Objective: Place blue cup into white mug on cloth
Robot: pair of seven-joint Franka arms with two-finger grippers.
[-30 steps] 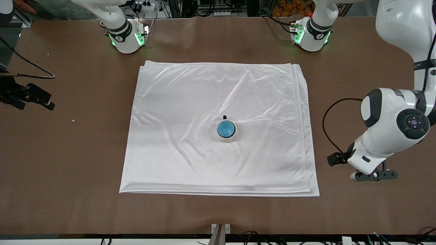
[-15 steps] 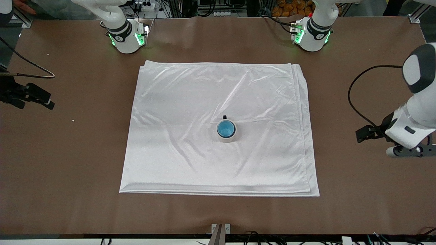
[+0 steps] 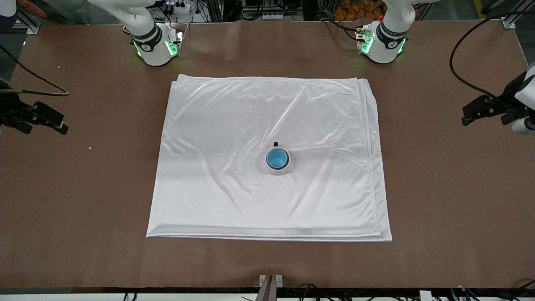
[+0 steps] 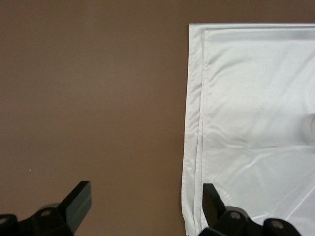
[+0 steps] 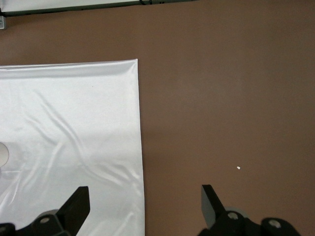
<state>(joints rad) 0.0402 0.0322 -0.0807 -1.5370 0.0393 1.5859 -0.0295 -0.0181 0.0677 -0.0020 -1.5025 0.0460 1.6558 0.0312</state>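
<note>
The blue cup [image 3: 277, 158] sits upright inside the white mug [image 3: 279, 168], whose black handle [image 3: 275, 144] points toward the robots' bases. The mug stands on the white cloth [image 3: 234, 125], near its middle and a little toward the left arm's end. My left gripper [image 4: 145, 204] is open and empty, over bare table beside the cloth's edge [image 4: 194, 147]. A sliver of the mug [image 4: 311, 126] shows in the left wrist view. My right gripper [image 5: 145, 204] is open and empty over the cloth's other edge [image 5: 140, 147]. Neither gripper touches anything.
The brown table [image 3: 439, 188] surrounds the cloth on all sides. The two arm bases [image 3: 156, 46] [image 3: 382, 42] stand close to the cloth's farther edge. A black cable [image 3: 37, 81] lies at the right arm's end. A small white crumb [image 5: 238, 168] lies on the table.
My left arm has swung away from the cloth, out toward the table's edge at its own end. The cup, mug, cloth and right arm have not moved.
</note>
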